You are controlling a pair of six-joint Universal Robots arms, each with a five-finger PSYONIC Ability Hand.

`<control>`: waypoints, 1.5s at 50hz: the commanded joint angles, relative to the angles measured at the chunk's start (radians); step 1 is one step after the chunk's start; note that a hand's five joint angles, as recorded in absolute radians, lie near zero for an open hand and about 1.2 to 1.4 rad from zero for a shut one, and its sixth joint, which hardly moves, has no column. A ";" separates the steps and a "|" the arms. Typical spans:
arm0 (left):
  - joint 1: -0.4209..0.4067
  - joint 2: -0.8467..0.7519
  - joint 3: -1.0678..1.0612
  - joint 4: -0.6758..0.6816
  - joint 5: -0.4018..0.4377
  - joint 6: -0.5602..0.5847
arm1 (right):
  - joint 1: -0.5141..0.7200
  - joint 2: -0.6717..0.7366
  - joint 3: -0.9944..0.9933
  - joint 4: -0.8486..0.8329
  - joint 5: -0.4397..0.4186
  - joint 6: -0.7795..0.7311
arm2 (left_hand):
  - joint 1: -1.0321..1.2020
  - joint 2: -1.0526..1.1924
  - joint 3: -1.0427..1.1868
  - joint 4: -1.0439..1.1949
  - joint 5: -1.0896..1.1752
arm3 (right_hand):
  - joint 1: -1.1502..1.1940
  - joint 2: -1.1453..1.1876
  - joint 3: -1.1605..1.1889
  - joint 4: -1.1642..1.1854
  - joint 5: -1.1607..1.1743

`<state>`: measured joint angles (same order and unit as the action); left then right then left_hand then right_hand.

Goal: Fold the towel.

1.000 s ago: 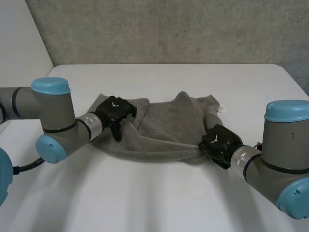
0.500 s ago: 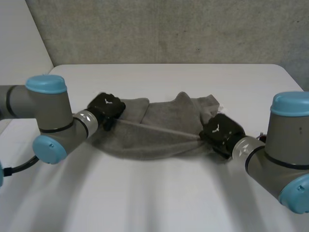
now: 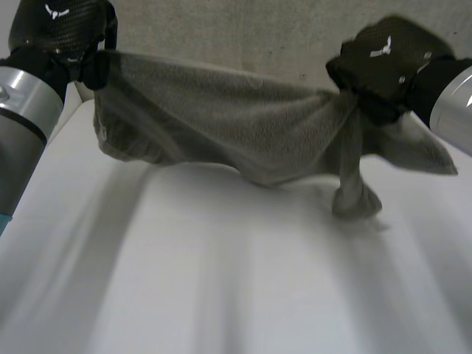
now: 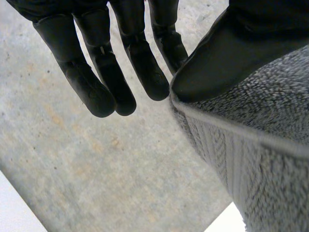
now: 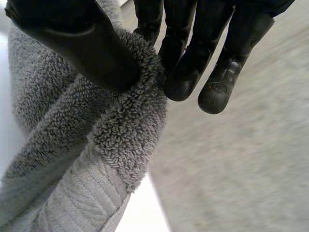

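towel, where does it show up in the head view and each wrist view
Head view: the towel hangs stretched between the left robot hand and the right robot hand.
Left wrist view: the towel, its edge pinched under the thumb of the left robot hand.
Right wrist view: the towel, bunched, pinched between thumb and fingers of the right robot hand.
Shared landmark: the robot hand pinching each end.

No words or numbers can be read. A small white emblem (image 3: 53, 10) marks the back of the black left hand (image 3: 70, 33), and a matching emblem (image 3: 381, 51) marks the black right hand (image 3: 394, 70).
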<state>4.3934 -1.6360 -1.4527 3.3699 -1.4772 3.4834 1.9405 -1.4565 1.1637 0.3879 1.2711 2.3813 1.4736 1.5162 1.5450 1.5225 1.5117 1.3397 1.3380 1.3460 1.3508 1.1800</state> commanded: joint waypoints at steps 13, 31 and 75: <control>0.014 -0.502 0.248 0.014 -0.020 0.230 | 0.058 0.496 -0.330 -0.076 0.100 -0.283 | -0.077 -0.120 -0.149 -0.126 -0.290 | 0.057 0.058 0.050 0.045 0.042; 0.097 -0.327 0.326 0.346 -0.117 -0.112 | 0.063 0.288 -0.075 -0.777 0.044 -0.113 | -0.077 -0.120 -0.149 -0.126 -0.290 | 0.057 0.058 0.050 0.045 0.042; 0.143 -0.071 -0.517 0.278 0.009 0.106 | -0.023 0.094 0.522 -0.336 -0.030 0.122 | -0.077 -0.120 -0.149 -0.126 -0.290 | -1.134 -1.133 -1.141 -1.146 -1.149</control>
<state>4.5360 -1.7557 -1.9329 3.6433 -1.4695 3.5911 1.9578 -1.2406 1.6283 0.0564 1.2919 2.2857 1.5124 1.5215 1.5501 1.5278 1.5443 0.2530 0.2716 0.2663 0.2779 0.0674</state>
